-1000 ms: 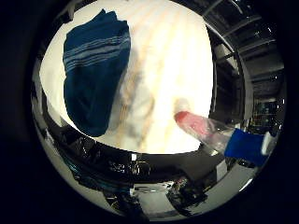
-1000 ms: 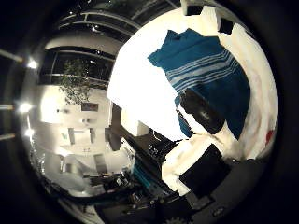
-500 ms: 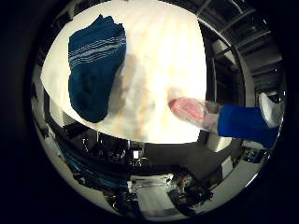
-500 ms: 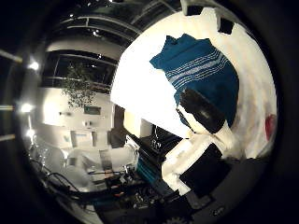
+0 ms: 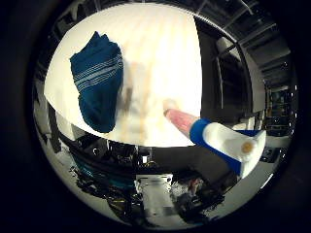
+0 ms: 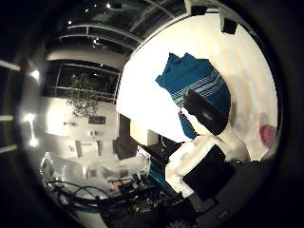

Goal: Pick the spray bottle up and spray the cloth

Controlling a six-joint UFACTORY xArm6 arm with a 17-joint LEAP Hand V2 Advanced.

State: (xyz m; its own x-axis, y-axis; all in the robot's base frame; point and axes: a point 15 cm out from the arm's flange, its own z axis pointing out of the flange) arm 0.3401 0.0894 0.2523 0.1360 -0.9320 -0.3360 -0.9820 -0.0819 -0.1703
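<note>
Fingers (image 6: 205,112): one large black-tipped finger on white body parts shows clearly, reaching out from the hand (image 6: 209,152) across the thumb side view, and two more show at its top rim. Whether the fingers are curled on anything or loose, I cannot tell; no contact with the bottle is visible in either view. Counts: one spray bottle (image 5: 210,134), one cloth (image 5: 97,87), one table (image 5: 160,53). The spray bottle has a pinkish clear body, a blue collar and a white spray head with a round yellowish spot. It shows large in the little finger side view, so it is close to the palm. Its head end lies nearest the camera and past the table edge, with the pink body end over the white tabletop. Whether it rests on the table or is lifted, I cannot tell. In the thumb side view only a pink bit of it shows at the rim, apart from the visible fingers. Take the bottle as dial centre, with the body end at 12 and the spray head at 6. The cloth then sits at about 12 to 11 o'clock, well apart from the bottle, with bare tabletop between. The cloth is dark blue with pale stripes, bunched, and lies near the table edge. The large black fingertip shows in front of the cloth in the thumb side view. Dark room and clutter lie beyond the table.
</note>
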